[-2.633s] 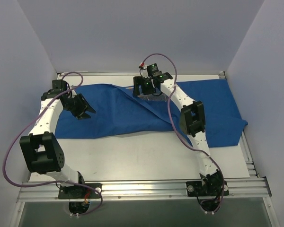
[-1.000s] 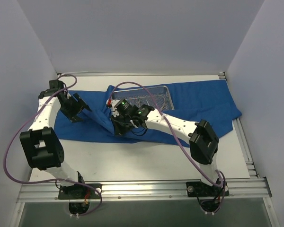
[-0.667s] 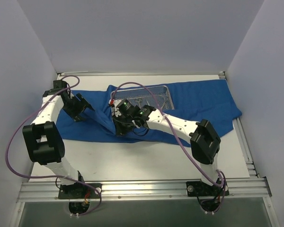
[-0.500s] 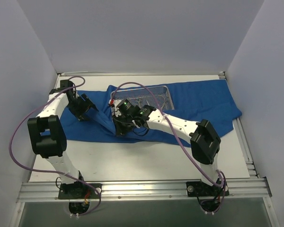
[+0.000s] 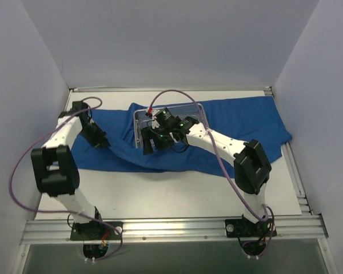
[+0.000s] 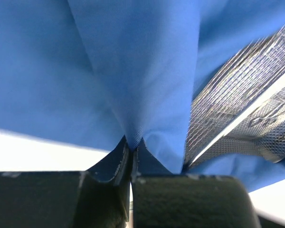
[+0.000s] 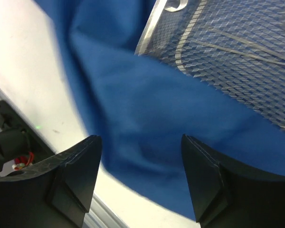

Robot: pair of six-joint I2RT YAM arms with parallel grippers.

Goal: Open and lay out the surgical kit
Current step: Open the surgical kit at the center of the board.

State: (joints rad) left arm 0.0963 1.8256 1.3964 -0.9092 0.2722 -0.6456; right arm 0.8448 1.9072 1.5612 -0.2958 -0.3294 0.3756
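The blue wrap (image 5: 240, 123) lies across the table's (image 5: 160, 188) far half, with the mesh tray (image 7: 237, 47) half-bared at twelve o'clock. At the tray's nine o'clock the left gripper (image 6: 131, 152) pinches a cloth fold, seemingly to draw it aside. The right gripper (image 7: 140, 142) hovers spread and empty over the tray's seven o'clock corner.

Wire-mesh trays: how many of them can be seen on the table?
1. The wire-mesh tray lies at the far middle of the table on the blue cloth, partly covered by a fold and by the right arm. The cloth may hide others.
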